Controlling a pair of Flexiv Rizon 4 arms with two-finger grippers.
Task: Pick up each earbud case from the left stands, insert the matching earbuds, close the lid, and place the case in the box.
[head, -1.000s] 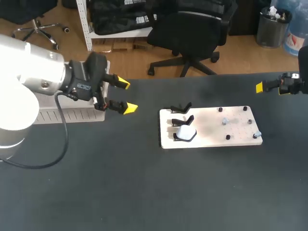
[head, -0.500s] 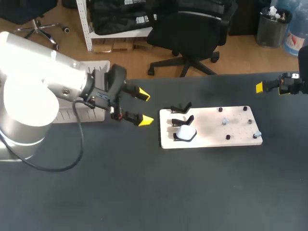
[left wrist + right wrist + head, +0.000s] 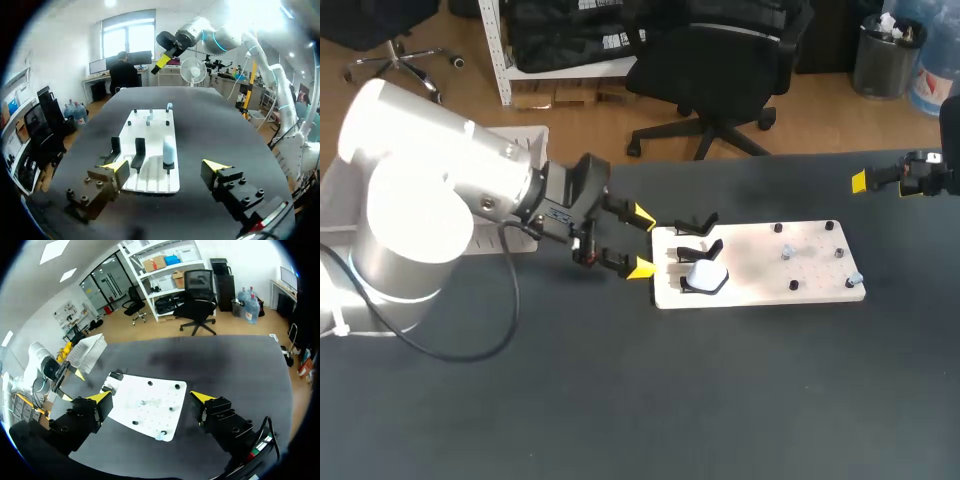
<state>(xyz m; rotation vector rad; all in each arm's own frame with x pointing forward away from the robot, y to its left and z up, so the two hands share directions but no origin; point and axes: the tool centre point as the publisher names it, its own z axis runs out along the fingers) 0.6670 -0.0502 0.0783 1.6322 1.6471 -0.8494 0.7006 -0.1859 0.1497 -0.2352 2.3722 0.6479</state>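
Observation:
A white earbud case (image 3: 706,277) sits on the nearest of three black stands at the left end of the white board (image 3: 760,290). The two other stands (image 3: 696,223) hold nothing. My left gripper (image 3: 641,242) hovers open just left of the board, level with the stands. In the left wrist view the case (image 3: 169,148) stands ahead of the left gripper (image 3: 166,165), between the lines of its fingers and untouched. Small pale pieces (image 3: 787,252) sit among black pegs on the board's right half. My right gripper (image 3: 151,397) hangs open, high over the table's far right edge.
A white box (image 3: 90,347) stands at the table's back left, behind my left arm. The board's pegs (image 3: 829,226) stick up on its right half. Dark bare tabletop (image 3: 720,400) lies in front of the board.
My left arm has swung right from beside the white box to the board's left edge, gripper still open. The right arm has not moved.

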